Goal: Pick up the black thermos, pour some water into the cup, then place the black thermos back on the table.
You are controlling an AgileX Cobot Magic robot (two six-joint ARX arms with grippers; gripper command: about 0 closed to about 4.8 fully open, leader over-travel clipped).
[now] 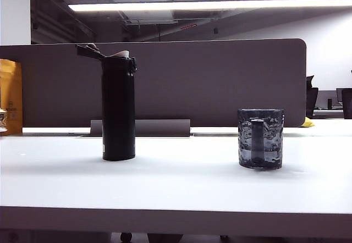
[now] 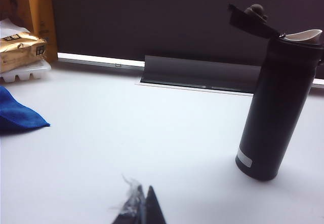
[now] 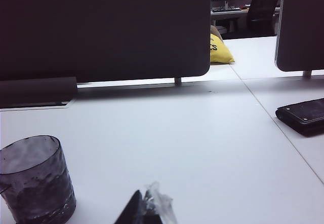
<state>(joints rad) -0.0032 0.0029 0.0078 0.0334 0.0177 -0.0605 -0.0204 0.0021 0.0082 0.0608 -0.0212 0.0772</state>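
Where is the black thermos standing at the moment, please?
In the exterior view, the black thermos stands upright on the left of the table, lid flipped open, well apart from the cup on the right.

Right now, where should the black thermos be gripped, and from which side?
Probably mid-body on the black thermos, coming in level from the left gripper side: it stands upright, the straight wall suits the jaws, and the flipped-open lid blocks the top.

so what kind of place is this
Most likely an open-plan office: a white desk table backed by a grey-brown partition panel, an office chair at another desk behind, and exposed ceiling strip lighting.
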